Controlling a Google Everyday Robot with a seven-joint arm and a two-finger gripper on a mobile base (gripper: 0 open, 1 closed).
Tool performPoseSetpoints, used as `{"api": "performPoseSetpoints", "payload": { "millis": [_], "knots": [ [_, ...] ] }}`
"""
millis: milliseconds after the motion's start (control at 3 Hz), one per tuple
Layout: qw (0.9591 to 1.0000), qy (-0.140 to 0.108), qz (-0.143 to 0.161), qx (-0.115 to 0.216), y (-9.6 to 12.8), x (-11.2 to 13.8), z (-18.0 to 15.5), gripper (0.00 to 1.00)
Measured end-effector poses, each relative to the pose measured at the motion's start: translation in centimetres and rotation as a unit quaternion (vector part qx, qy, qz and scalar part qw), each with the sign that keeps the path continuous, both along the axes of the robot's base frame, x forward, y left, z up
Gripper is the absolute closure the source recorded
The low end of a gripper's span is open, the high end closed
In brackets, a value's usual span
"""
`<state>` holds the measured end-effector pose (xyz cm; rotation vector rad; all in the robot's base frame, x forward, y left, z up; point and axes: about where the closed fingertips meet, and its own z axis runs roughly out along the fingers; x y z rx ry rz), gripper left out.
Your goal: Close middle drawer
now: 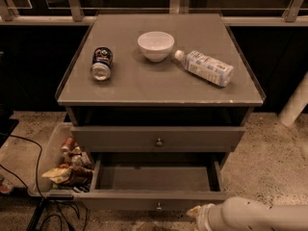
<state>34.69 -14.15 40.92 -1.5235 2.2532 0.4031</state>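
Note:
The middle drawer (154,178) is the lower, wide grey-brown one. It stands partly pulled out, and its bare grey inside shows. Its flat front has a small round knob (158,206) at centre. My gripper (195,212) is at the end of the white arm that comes in from the bottom right. It sits low against the drawer's front, just right of the knob. The matching drawer front (115,138) above is flush with the cabinet.
On the cabinet top (130,85) a can (101,63) lies on its side, a white bowl (155,45) stands, and a plastic bottle (206,67) lies. A bin of snack packets (65,165) and cables (37,177) are on the floor at left. A white post (296,102) stands at right.

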Motion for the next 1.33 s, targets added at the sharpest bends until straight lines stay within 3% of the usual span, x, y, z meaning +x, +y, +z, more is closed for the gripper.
{"api": "performPoseSetpoints", "payload": {
  "millis": [333,667,1000,1333],
  "knots": [
    [0.9994,-0.003,-0.002,0.034,-2.1,2.1,-1.8,0.64],
    [0.9982,-0.010,-0.014,0.057,-4.1,6.8,-2.6,0.88],
    [0.9980,-0.013,-0.016,0.059,-4.1,7.3,-2.4,1.00],
    [0.9964,-0.061,-0.028,0.052,-4.3,12.3,1.3,1.00]
  ]
}}
